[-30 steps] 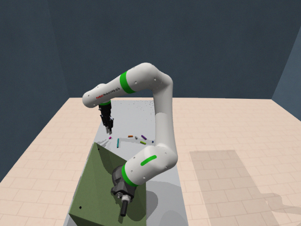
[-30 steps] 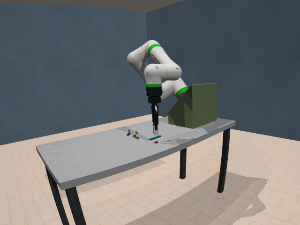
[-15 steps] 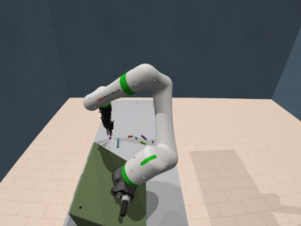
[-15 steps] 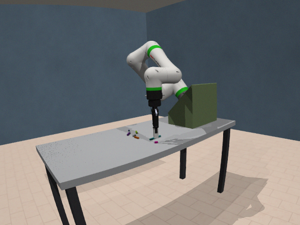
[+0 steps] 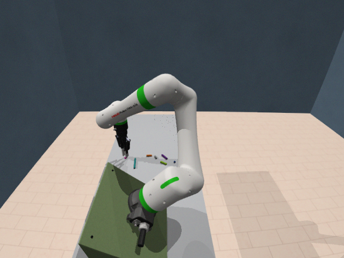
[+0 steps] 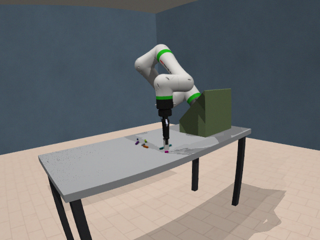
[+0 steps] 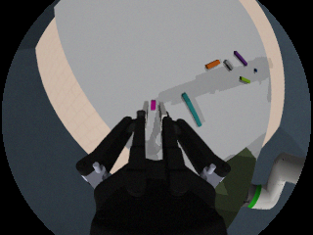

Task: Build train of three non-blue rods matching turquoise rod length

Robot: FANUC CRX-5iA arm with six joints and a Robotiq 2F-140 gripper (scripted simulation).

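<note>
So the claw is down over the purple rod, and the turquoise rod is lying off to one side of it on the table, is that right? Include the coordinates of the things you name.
Not quite: the claw [image 5: 125,156] [image 6: 166,149] [image 7: 153,107] is down over the magenta rod [image 6: 166,151] [image 7: 153,105], as the wrist view shows. The turquoise rod [image 5: 134,163] [image 6: 161,148] [image 7: 192,110] does lie off to one side of it on the table [image 5: 147,133] [image 6: 103,165] [image 7: 122,49].

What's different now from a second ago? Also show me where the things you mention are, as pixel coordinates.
The black two-finger gripper [image 5: 125,156] [image 6: 166,150] [image 7: 153,107] has come down to the small magenta rod [image 6: 166,151] [image 7: 153,105], its fingertips now beside it. Nothing is visibly lifted or let go. The magenta rod and the long turquoise rod [image 5: 134,163] [image 6: 161,148] [image 7: 192,110] look unmoved on the grey table [image 5: 150,133] [image 6: 103,165] [image 7: 122,49].
</note>
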